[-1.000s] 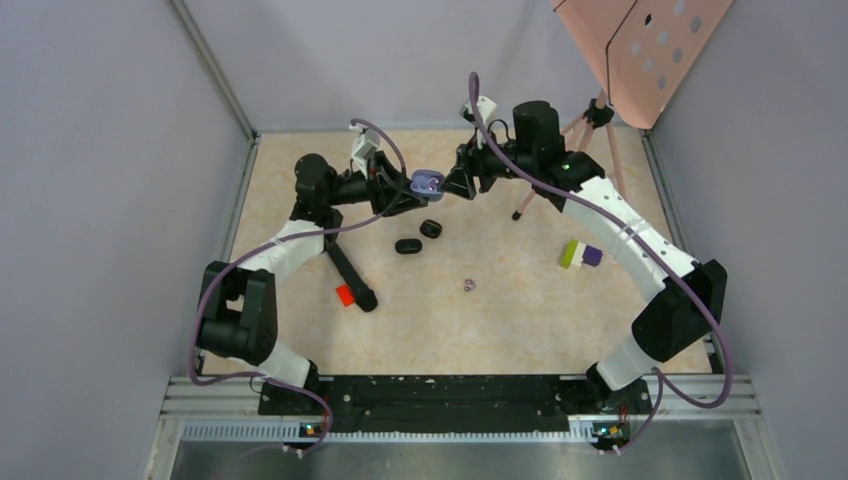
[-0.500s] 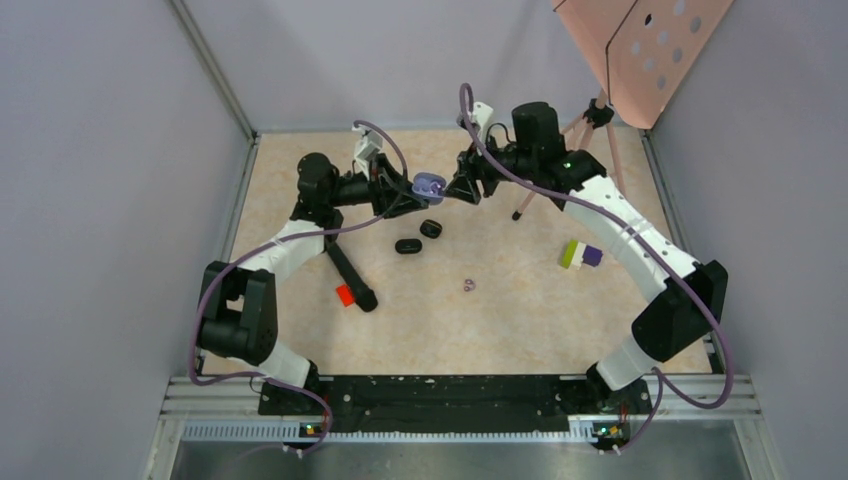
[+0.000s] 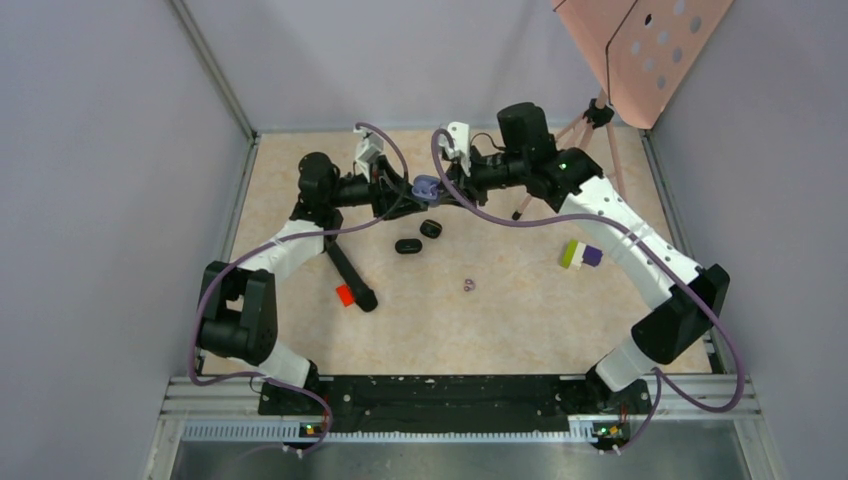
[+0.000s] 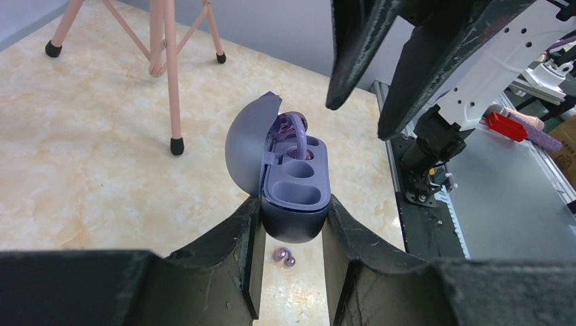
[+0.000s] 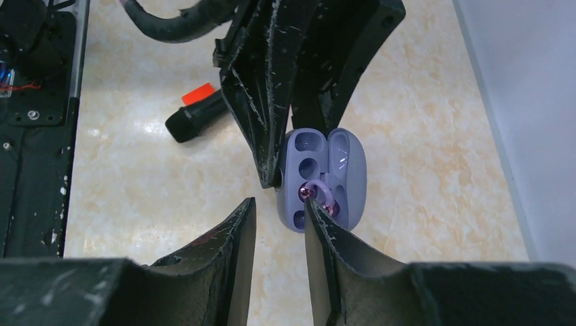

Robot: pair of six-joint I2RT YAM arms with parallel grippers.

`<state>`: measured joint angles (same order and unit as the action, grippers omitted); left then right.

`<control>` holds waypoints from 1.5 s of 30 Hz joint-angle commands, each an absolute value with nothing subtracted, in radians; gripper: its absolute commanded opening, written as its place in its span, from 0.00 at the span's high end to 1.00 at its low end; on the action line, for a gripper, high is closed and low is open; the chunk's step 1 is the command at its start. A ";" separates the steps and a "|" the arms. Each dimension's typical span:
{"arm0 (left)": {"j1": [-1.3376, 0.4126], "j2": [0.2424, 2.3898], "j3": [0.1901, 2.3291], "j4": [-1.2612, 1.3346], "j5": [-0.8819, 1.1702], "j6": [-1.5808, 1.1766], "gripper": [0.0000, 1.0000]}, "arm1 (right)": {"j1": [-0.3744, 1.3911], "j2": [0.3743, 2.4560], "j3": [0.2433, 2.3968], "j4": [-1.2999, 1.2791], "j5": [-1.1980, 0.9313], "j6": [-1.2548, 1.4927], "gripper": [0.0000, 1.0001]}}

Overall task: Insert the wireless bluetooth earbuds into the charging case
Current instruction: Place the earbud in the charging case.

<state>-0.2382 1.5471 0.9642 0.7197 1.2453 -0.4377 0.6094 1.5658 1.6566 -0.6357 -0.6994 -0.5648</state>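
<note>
My left gripper (image 4: 292, 224) is shut on the lower body of a purple charging case (image 4: 295, 180) and holds it above the table with its lid (image 4: 244, 146) swung open. One pale purple earbud (image 4: 291, 129) rests in the far socket, its stem arching up. My right gripper (image 5: 278, 210) hovers right at the case (image 5: 319, 176), jaws apart with nothing between them, and both fingertips are clear of the case. A second purple earbud (image 3: 469, 285) lies loose on the table below.
Two black oval cases (image 3: 431, 228) (image 3: 407, 246) lie under the arms. A black marker (image 3: 350, 275) with a red piece (image 3: 345, 295) lies at the left, and green and purple blocks (image 3: 578, 254) at the right. A pink tripod (image 3: 560, 160) stands behind.
My right gripper has turned beside the open case, and its jaws have narrowed. The left gripper holds the case as before.
</note>
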 commanded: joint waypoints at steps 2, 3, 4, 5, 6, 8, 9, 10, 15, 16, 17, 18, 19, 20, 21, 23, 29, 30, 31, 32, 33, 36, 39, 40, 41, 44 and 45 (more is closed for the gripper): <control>-0.244 1.518 0.982 0.728 1.272 -0.407 1.00 | 0.628 1.575 1.741 -0.636 -0.736 -0.658 0.68; -0.244 1.515 0.983 0.719 1.272 -0.400 1.00 | 0.631 1.575 1.745 -0.637 -0.736 -0.667 0.68; -0.244 1.514 0.983 0.716 1.274 -0.399 1.00 | 0.632 1.578 1.746 -0.637 -0.735 -0.670 0.68; -0.244 1.515 0.985 0.713 1.276 -0.397 1.00 | 0.634 1.579 1.747 -0.636 -0.735 -0.674 0.68; -0.245 1.515 0.987 0.708 1.276 -0.392 1.00 | 0.635 1.580 1.748 -0.637 -0.734 -0.678 0.68; -0.245 1.514 0.992 0.697 1.283 -0.381 1.00 | 0.639 1.585 1.747 -0.637 -0.729 -0.687 0.67; -0.246 1.515 0.996 0.692 1.286 -0.377 1.00 | 0.640 1.589 1.747 -0.637 -0.724 -0.692 0.67; -0.247 1.515 0.999 0.689 1.290 -0.375 1.00 | 0.642 1.591 1.746 -0.637 -0.723 -0.696 0.66; -0.247 1.512 1.008 0.689 1.309 -0.373 1.00 | 0.649 1.608 1.746 -0.637 -0.716 -0.716 0.66; -0.247 1.511 1.009 0.686 1.312 -0.374 1.00 | 0.650 1.610 1.748 -0.637 -0.716 -0.718 0.66; -0.247 1.510 1.010 0.685 1.314 -0.373 1.00 | 0.652 1.615 1.750 -0.637 -0.713 -0.719 0.66; -0.247 1.509 1.011 0.685 1.314 -0.373 1.00 | 0.655 1.619 1.749 -0.637 -0.709 -0.724 0.66; -0.246 1.506 1.011 0.685 1.314 -0.371 1.00 | 0.657 1.622 1.751 -0.637 -0.705 -0.729 0.66; -0.246 1.507 1.011 0.682 1.316 -0.371 1.00 | 0.660 1.625 1.752 -0.637 -0.701 -0.732 0.66; -0.247 1.506 1.011 0.681 1.316 -0.370 1.00 | 0.661 1.628 1.752 -0.634 -0.697 -0.733 0.66; -0.247 1.505 1.011 0.680 1.317 -0.369 1.00 | 0.665 1.633 1.751 -0.634 -0.691 -0.734 0.66; -0.245 1.499 1.011 0.678 1.316 -0.365 1.00 | 0.664 1.639 1.749 -0.646 -0.668 -0.745 0.70; -0.245 1.499 1.011 0.678 1.316 -0.365 1.00 | 0.664 1.641 1.750 -0.653 -0.665 -0.747 0.71; -0.245 1.500 1.012 0.678 1.316 -0.364 1.00 | 0.664 1.646 1.754 -0.664 -0.660 -0.749 0.72; -0.245 1.501 1.013 0.677 1.316 -0.364 1.00 | 0.664 1.649 1.759 -0.674 -0.655 -0.753 0.72; -0.245 1.501 1.015 0.678 1.317 -0.364 1.00 | 0.666 1.652 1.763 -0.686 -0.651 -0.755 0.73; -0.245 1.505 1.017 0.678 1.318 -0.364 1.00 | 0.663 1.661 1.773 -0.715 -0.646 -0.764 0.78; -0.245 1.505 1.017 0.678 1.317 -0.364 1.00 | 0.664 1.665 1.780 -0.718 -0.647 -0.758 0.84; -0.245 1.504 1.017 0.677 1.317 -0.364 1.00 | 0.664 1.666 1.783 -0.717 -0.647 -0.755 0.86; -0.245 1.505 1.017 0.676 1.318 -0.364 1.00 | 0.664 1.667 1.787 -0.716 -0.646 -0.748 0.87; -0.245 1.505 1.017 0.677 1.316 -0.362 1.00 | 0.664 1.672 1.793 -0.713 -0.644 -0.735 0.95; -0.244 1.505 1.017 0.680 1.314 -0.365 1.00 | 0.664 1.672 1.791 -0.713 -0.643 -0.734 0.98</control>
